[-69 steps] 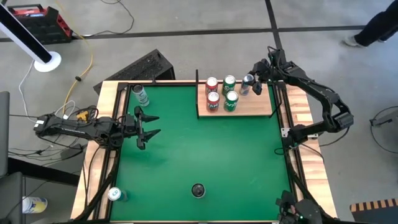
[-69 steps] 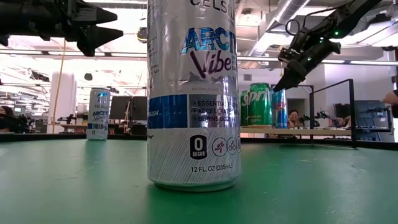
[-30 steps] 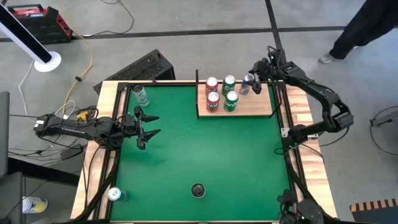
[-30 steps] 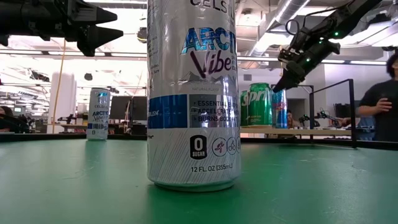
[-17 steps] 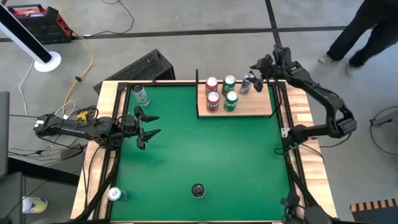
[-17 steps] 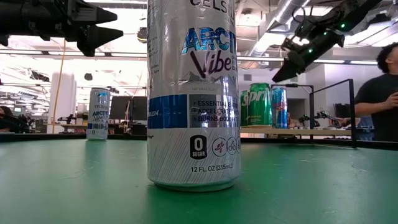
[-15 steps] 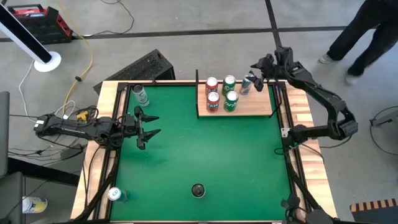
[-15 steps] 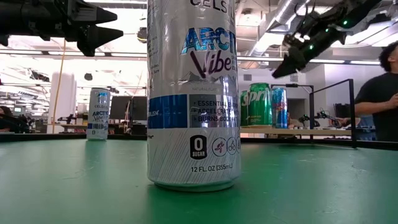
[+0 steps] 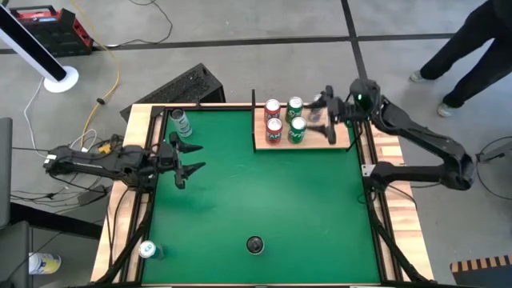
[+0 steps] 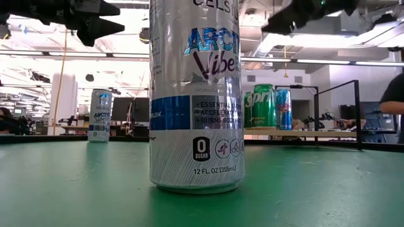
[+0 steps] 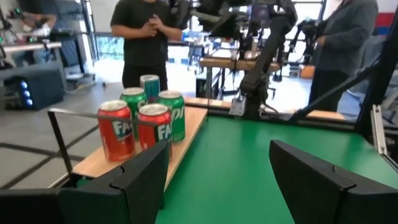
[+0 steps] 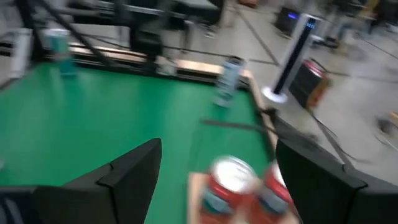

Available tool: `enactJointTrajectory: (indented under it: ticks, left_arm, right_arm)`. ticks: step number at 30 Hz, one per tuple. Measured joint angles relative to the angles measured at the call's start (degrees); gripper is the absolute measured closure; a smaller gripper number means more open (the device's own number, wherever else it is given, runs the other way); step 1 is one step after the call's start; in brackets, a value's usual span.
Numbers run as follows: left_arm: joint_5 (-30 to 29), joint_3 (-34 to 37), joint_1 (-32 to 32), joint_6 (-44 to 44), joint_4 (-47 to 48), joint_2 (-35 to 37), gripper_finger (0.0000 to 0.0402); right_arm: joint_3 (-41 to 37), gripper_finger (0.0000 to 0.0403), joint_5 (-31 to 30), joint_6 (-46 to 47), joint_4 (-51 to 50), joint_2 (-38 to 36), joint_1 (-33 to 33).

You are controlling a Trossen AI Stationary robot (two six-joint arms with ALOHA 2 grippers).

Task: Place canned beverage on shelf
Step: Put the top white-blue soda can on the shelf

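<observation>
Green table, wooden shelf at far edge
Shelf holds red and green cans; three silver cans stand on table.

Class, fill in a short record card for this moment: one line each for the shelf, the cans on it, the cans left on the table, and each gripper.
shelf: wooden shelf at the table's far right corner
cans on shelf: two red cans, two green cans, a teal can behind them
cans on table: three silver cans
left gripper: open, empty, above the table's left side
right gripper: open, empty, above the shelf
</observation>
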State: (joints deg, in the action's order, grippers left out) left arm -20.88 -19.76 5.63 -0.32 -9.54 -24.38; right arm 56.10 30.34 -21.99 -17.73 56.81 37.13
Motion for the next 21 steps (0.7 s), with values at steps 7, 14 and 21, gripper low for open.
enactJointTrajectory:
  ticks: [7, 14, 21]
  left_arm:
    - [-1.85, -3.23, 0.03, -1.54, 5.41, -0.26, 0.0138]
    - [5.77, -3.38, 0.07, -1.89, 4.76, -5.79, 0.0138]
    - [-17.01, -8.30, -4.71, -1.74, 9.57, -9.09, 0.0138]
  right_arm:
    - [0.00, 0.0062, -10.59, 1.18, 0.28, 0.01, -18.46]
    - [-0.02, 0.0062, -19.28, 6.97, 0.13, 2.44, -31.86]
    - [-0.02, 0.0062, -29.95, 12.17, -2.14, 5.10, -39.28]
